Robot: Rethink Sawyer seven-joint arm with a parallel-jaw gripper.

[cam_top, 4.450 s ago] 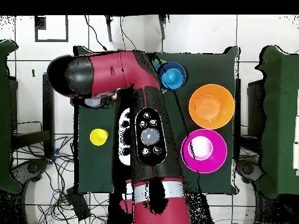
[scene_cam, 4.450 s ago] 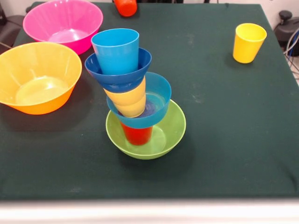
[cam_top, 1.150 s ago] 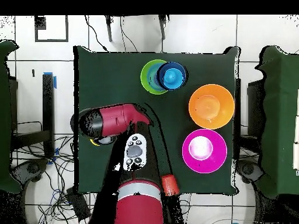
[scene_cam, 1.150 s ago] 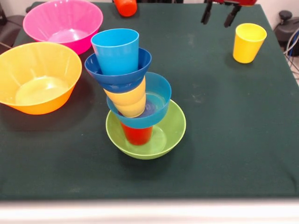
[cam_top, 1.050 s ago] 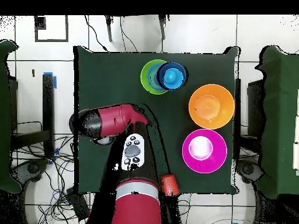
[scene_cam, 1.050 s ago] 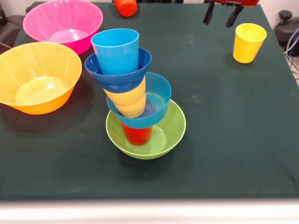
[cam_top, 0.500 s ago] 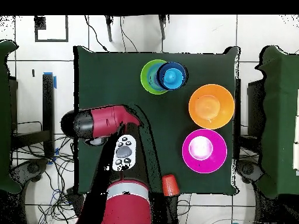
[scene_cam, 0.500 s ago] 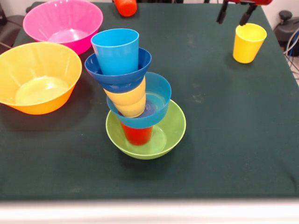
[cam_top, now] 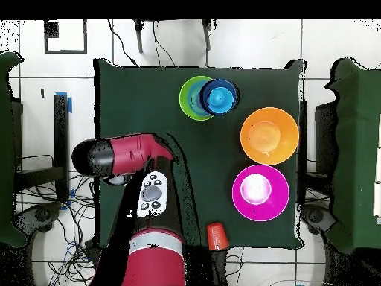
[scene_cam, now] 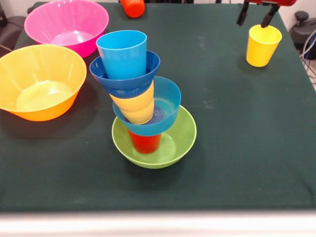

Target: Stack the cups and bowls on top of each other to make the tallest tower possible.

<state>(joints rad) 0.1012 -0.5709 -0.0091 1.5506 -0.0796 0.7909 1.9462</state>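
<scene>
The tower (scene_cam: pixel 140 98) stands mid-table and leans left: green bowl (scene_cam: pixel 180 140), red cup (scene_cam: pixel 144 143), light blue bowl (scene_cam: pixel 168 101), yellow cup (scene_cam: pixel 137 106), dark blue bowl (scene_cam: pixel 127 79), light blue cup (scene_cam: pixel 122 52) on top. From overhead the tower (cam_top: pixel 210 97) shows near the far edge. A second yellow cup (scene_cam: pixel 263 45) stands alone at the back right. My gripper (scene_cam: pixel 255 16) is open and empty, its two dark fingers straddling the space just above and behind this cup's rim. In the overhead view my arm (cam_top: pixel 123 156) hides that cup.
A pink bowl (scene_cam: pixel 66 23) and a yellow-orange bowl (scene_cam: pixel 39 81) sit at the left; from overhead the pink bowl (cam_top: pixel 260 192) and the yellow-orange one (cam_top: pixel 269 135) are at the right. An orange cup (scene_cam: pixel 133 7) lies at the back edge, seen from overhead (cam_top: pixel 216 235) near the base.
The arm has moved down and across to the lone yellow cup. In the last half second the open gripper has shifted right, closer over the cup.
</scene>
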